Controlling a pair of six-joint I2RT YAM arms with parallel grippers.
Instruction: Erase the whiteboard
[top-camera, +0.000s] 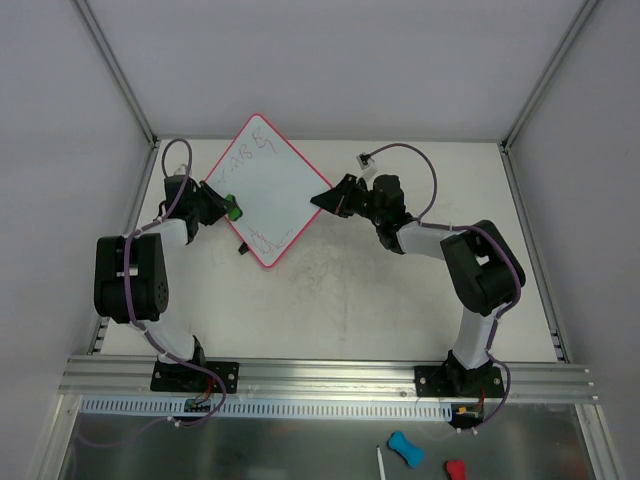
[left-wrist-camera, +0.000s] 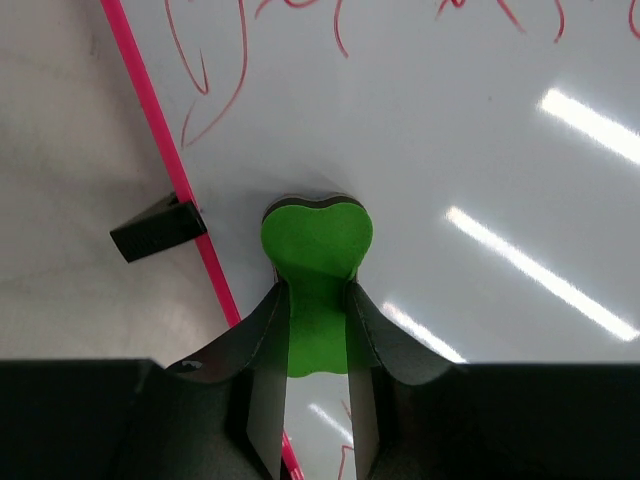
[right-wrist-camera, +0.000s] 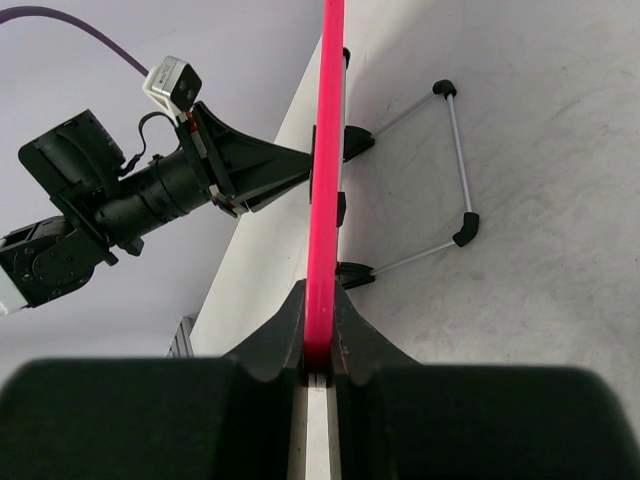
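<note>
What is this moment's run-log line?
left gripper: shut on green heart-shaped eraser, on square pink-rimmed whiteboard | right gripper: shut on its rim | red scribbles: present

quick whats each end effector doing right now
left end effector: shut on the green eraser
right end effector: shut on the edge of the whiteboard

Expect bright, even, diffuse light in the overhead view, with only faint, soft shadows below the arms. In the left wrist view, slanted glare streaks cross the right half of the whiteboard (left-wrist-camera: 430, 120). Along the bottom edge of each wrist view, the left gripper (left-wrist-camera: 315, 300) and right gripper (right-wrist-camera: 318, 290) render dark and slightly soft.
</note>
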